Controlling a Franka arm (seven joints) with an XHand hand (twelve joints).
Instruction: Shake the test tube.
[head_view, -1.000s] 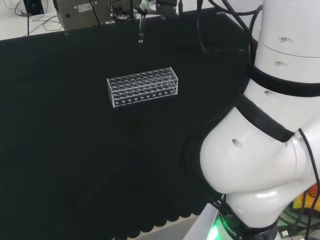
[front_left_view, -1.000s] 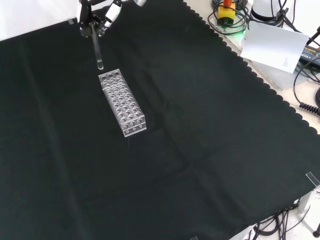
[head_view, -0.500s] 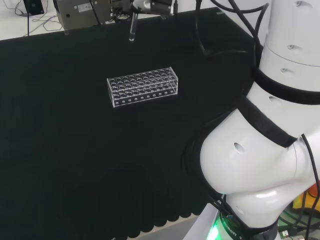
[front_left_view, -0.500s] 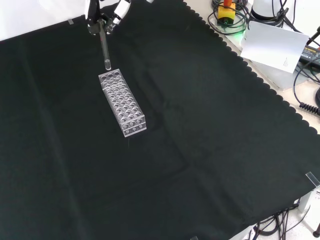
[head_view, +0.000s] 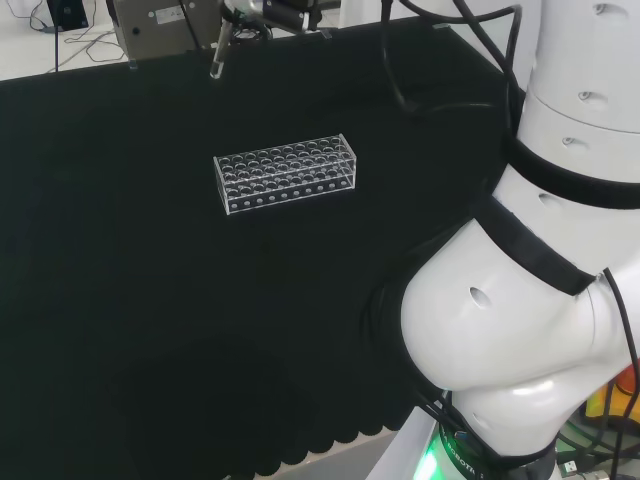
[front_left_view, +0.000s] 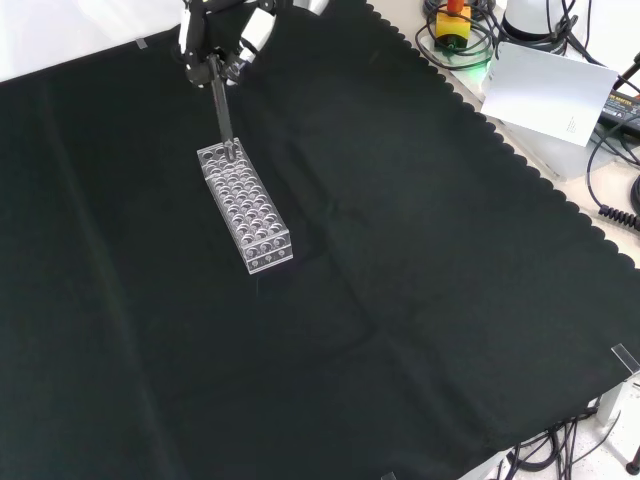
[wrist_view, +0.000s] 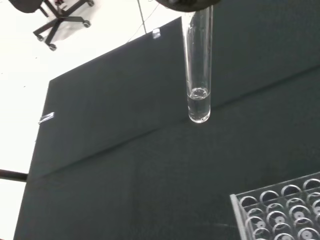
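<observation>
Clear glass test tube (front_left_view: 222, 110), pinched at its top by the robot hand (front_left_view: 215, 40), has been swung leftward in the head view since a moment ago, its long axis now tilted, rounded bottom down, above the rack (front_left_view: 245, 206) on the surface (front_left_view: 420, 300).

Only the clear rack (front_left_view: 245, 207) stands in my way, upper left in the front view; the surface (front_left_view: 420, 300) around lies bare.
</observation>
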